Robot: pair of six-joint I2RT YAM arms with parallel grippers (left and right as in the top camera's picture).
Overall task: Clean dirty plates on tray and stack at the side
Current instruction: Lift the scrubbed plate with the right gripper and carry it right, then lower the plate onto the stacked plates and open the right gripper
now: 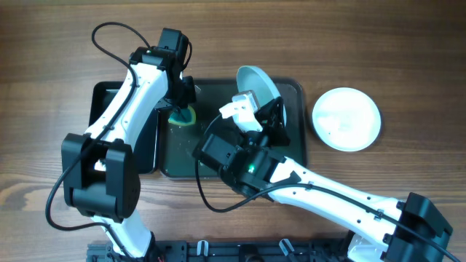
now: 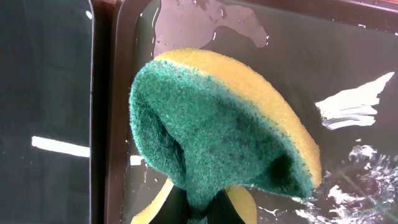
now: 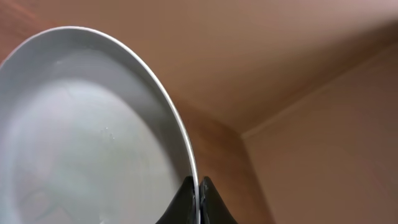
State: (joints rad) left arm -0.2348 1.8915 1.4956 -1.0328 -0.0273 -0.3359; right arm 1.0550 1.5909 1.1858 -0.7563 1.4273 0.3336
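Observed from above the station.

1. The wood-grain table (image 1: 408, 51) carries everything.
2. The large dark tray (image 1: 291, 156) sits at the centre of the table. Its floor is wet, with puddles and streaks showing in the left wrist view.
3. A smaller black tray (image 1: 102, 102) lies just beside the large one, on its left edge. The two rims look to be touching or nearly so.
4. A pale blue plate (image 1: 256, 78) is tilted steeply on edge over the rear right part of the large tray. The right end effector (image 3: 199, 196) pinches its rim, with the fingers pressed together on either side of the edge. The plate's inner face shows a faint wet sheen. I cannot tell whether its lower edge touches the tray.
5. A white plate (image 1: 346, 118) lies flat on the bare table to the right of the large tray and apart from its rim. Whether it is a single plate or a stack cannot be judged.
6. A green-and-yellow sponge (image 2: 217, 124) is over the left part of the large tray, near the rim that borders the smaller tray. The left end effector (image 2: 200, 211) is clamped on it, and the sponge is folded so the green scouring face bulges outward. Contact with the tray floor cannot be confirmed.
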